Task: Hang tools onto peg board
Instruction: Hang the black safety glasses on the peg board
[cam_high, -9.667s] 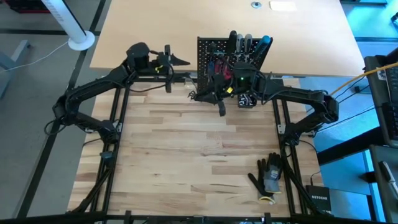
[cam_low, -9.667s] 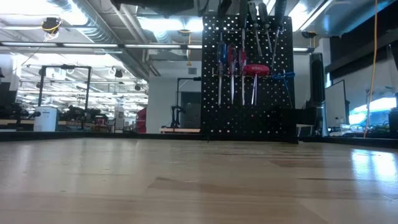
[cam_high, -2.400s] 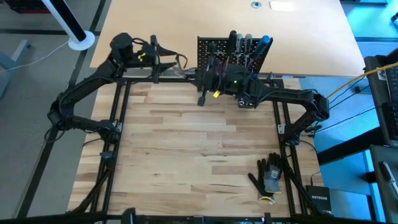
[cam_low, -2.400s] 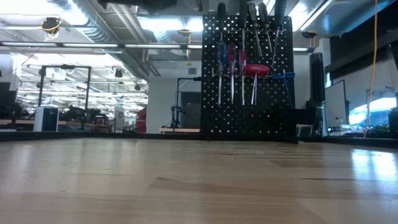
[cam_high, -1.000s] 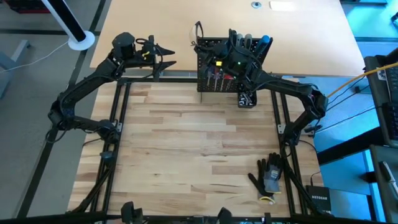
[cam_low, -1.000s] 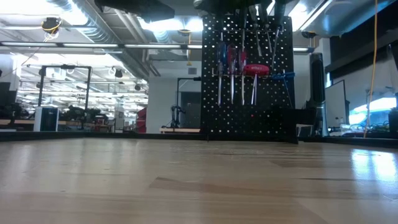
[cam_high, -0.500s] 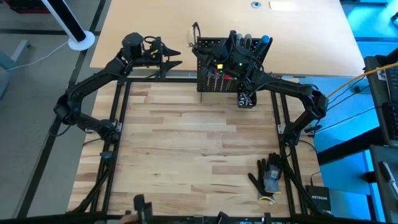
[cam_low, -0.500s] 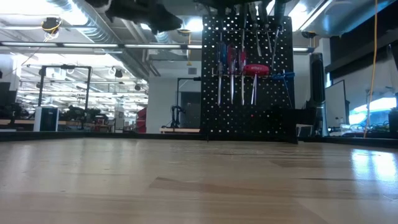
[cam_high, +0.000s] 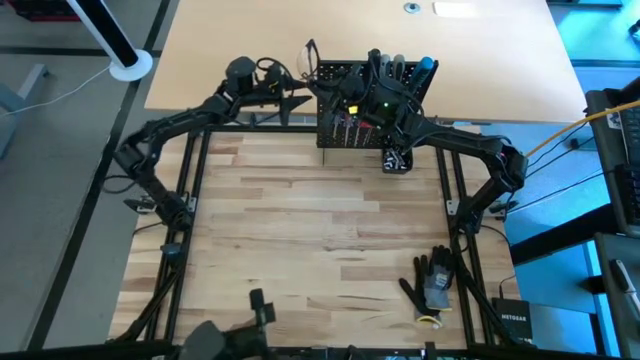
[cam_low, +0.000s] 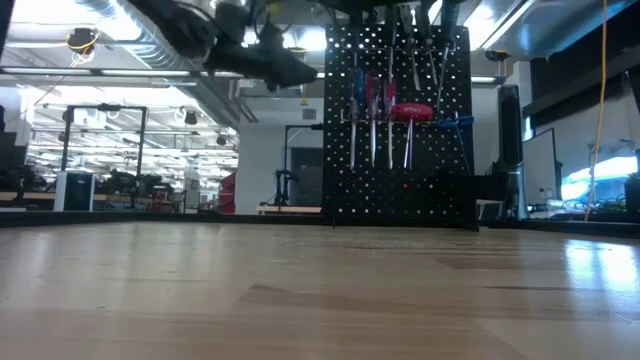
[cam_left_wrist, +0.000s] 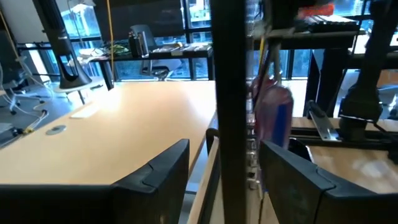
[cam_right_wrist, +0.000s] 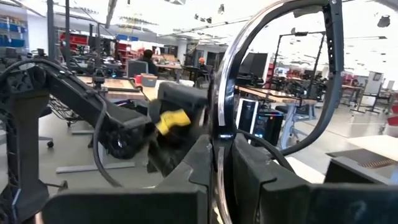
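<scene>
The peg board (cam_high: 345, 105) stands upright at the far edge of my wooden table (cam_high: 310, 240), and most of the tools (cam_low: 390, 110) already hang on its front face: thin-shafted screwdrivers with red and blue handles in a row, and a red-handled one lying across. More handles stick up over the top edge of the board, one of them blue (cam_high: 428, 67).

My right gripper (cam_high: 322, 68) is up at the board's top left corner, seen from above. Its jaws are clenched on a thin curved piece that bends into an arch and runs out from between my fingers (cam_right_wrist: 261, 180) in the wrist view. What this piece belongs to I cannot tell from here.

My left gripper (cam_high: 292, 92) is just to the left of the board, level with its upper part, and its jaws are released, partly open and holding nothing. In my left wrist view the board's dark edge (cam_left_wrist: 231, 106) stands between my two fingers (cam_left_wrist: 158, 171), with a red and blue handle (cam_left_wrist: 273, 115) blurred just beyond it. In the low view my left arm (cam_low: 235, 45) reaches in from above toward the board's top left.

A small black cup (cam_high: 396, 159) sits beside the board's foot, and black gloves (cam_high: 432, 283) lie well apart, near the table's right front corner.
</scene>
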